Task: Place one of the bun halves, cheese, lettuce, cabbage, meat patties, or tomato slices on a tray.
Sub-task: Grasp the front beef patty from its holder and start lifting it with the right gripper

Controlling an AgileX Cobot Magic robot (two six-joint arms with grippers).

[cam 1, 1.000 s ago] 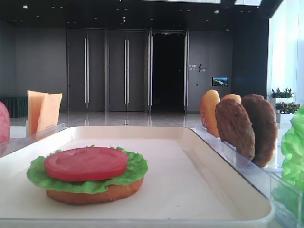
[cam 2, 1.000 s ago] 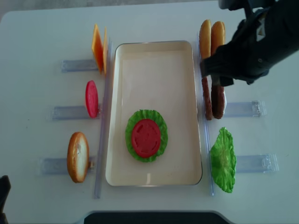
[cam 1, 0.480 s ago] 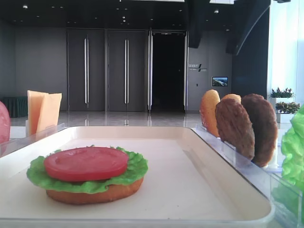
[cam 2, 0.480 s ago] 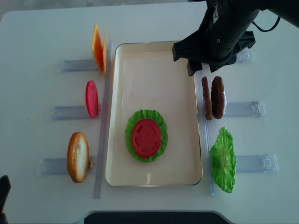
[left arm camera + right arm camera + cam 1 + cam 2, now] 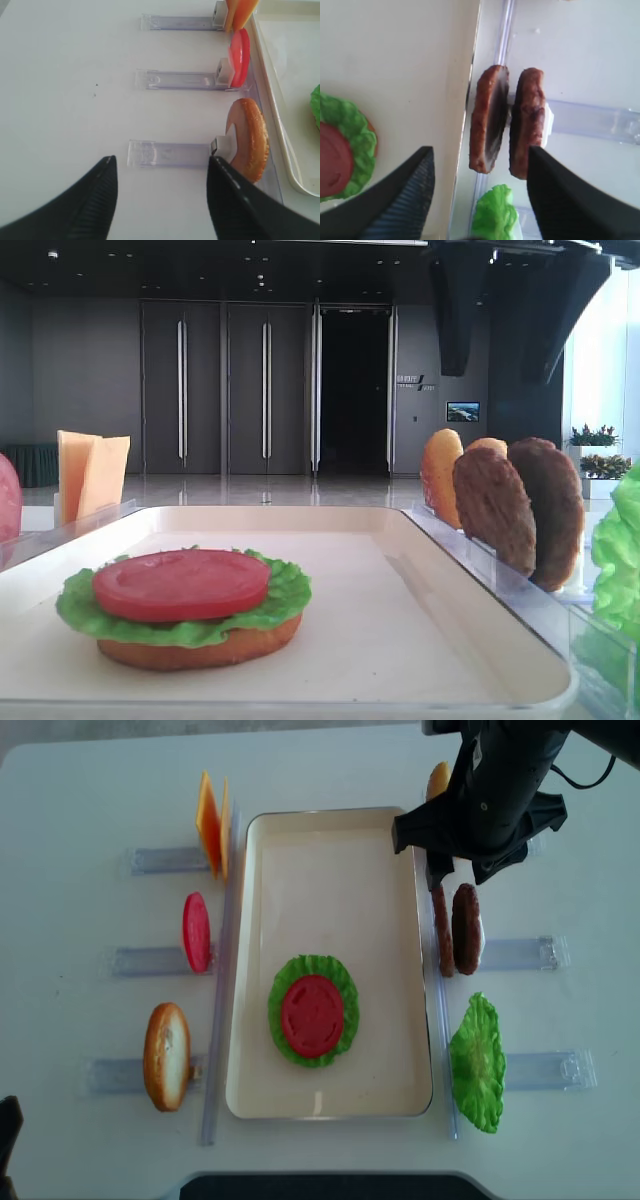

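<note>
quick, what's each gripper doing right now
Left gripper: open, holding nothing.
Right gripper: open, empty, above the meat patties.

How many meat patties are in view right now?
2: both stand on edge in the rack right of the tray, the left patty nearer it, the right patty beside it.

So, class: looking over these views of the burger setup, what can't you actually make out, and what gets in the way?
- Buns behind the patties: overhead view, mostly covered by the right arm.
- Bottom bun on the tray: unseen overhead, hidden under lettuce and tomato.
- Spare lettuce: low front view, cut by the right edge.
- Left gripper: only its open fingers show in its wrist view.
</note>
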